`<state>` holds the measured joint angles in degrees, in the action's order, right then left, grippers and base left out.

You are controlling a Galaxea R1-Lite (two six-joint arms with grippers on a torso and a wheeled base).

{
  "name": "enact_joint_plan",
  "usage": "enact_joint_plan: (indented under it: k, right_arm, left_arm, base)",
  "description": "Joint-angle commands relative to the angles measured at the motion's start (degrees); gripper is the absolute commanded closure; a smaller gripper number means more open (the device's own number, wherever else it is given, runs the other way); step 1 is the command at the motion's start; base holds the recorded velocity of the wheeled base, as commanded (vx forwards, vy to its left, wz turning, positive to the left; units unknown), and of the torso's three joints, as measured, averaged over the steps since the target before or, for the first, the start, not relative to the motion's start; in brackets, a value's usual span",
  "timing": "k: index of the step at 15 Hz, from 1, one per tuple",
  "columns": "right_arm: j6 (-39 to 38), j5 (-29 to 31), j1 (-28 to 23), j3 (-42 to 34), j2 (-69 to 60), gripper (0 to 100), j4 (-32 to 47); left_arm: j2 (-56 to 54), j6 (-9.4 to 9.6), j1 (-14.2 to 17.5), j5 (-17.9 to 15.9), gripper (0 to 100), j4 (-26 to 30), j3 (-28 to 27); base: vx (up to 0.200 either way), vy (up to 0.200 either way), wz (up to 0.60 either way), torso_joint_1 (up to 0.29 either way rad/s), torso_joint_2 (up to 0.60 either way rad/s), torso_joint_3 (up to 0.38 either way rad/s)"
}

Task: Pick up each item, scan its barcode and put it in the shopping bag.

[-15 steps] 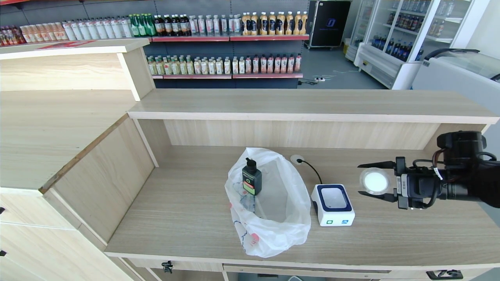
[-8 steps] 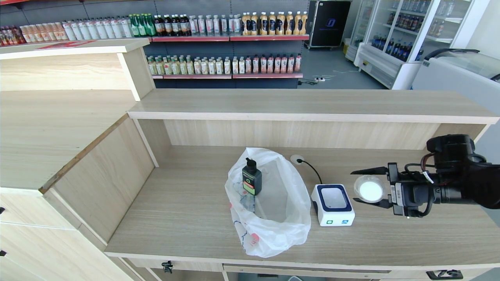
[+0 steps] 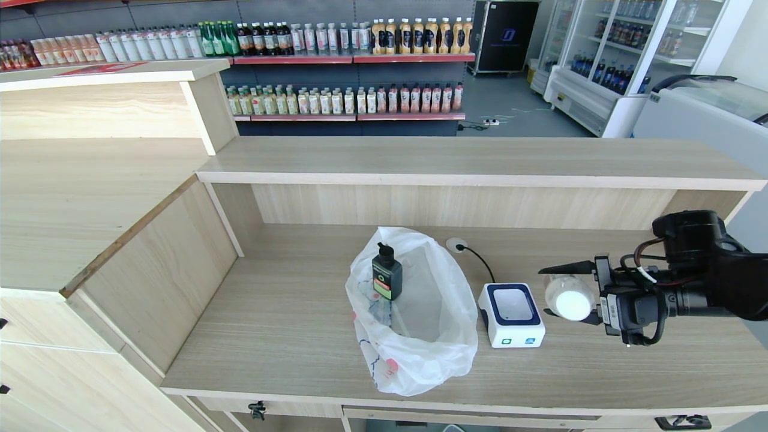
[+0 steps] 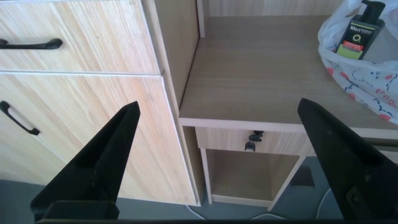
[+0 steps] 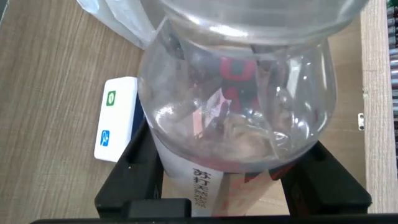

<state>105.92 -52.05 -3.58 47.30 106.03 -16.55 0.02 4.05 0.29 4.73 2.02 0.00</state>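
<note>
The left fingers (image 4: pixel 102 158) hang spread and empty (well apart from the work). Past the shopping bag (image 3: pixel 420 354), which holds a black pump bottle (image 3: pixel 387 275), the barcode scanner (image 3: pixel 511 314) sits just off the right fingers (image 3: pixel 570 266). These clamp a clear plastic bottle (image 3: pixel 570 303). Its smooth round wall could slip or twist between them, so the barcode misses the scanner.

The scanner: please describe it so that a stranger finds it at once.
On the lower wooden counter, look just right of the white shopping bag. The scanner is the small white box with a blue-framed window on top and a black cable behind it.
</note>
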Motion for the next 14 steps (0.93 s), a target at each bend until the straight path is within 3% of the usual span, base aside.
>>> enact_joint_plan:
  k: [1,14]
  right_arm:
    - [1.1,0.2,-0.9,0.5,0.2,100,-0.1]
    - [6.0,3.4,-0.2,1.4,2.5,100,-0.6]
  left_arm:
    - [0.0,0.0,0.1,0.0,0,0.0,0.0]
    - [0.0,0.0,0.1,0.0,0,0.0,0.0]
  base:
    - [0.0,0.0,0.0,0.0,0.0,0.0]
    - [0.0,0.0,0.0,0.0,0.0,0.0]
